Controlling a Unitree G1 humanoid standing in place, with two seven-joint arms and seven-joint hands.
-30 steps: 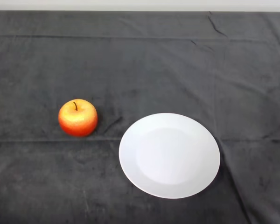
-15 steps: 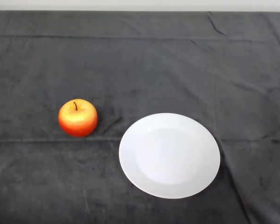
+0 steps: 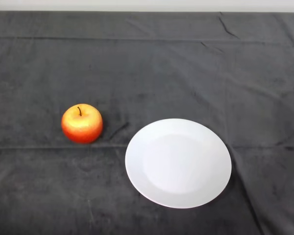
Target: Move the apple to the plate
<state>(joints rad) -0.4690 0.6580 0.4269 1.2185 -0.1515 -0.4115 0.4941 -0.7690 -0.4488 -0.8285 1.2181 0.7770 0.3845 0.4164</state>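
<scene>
A red and yellow apple [image 3: 82, 124] with a dark stem stands upright on the dark cloth, left of centre. A round white plate [image 3: 178, 163] lies flat to its right and a little nearer to me, with nothing on it. A small gap of cloth separates the apple from the plate's rim.
The dark grey cloth [image 3: 152, 68] covers the whole table, with a few creases and folds. The table's far edge runs along the top of the view.
</scene>
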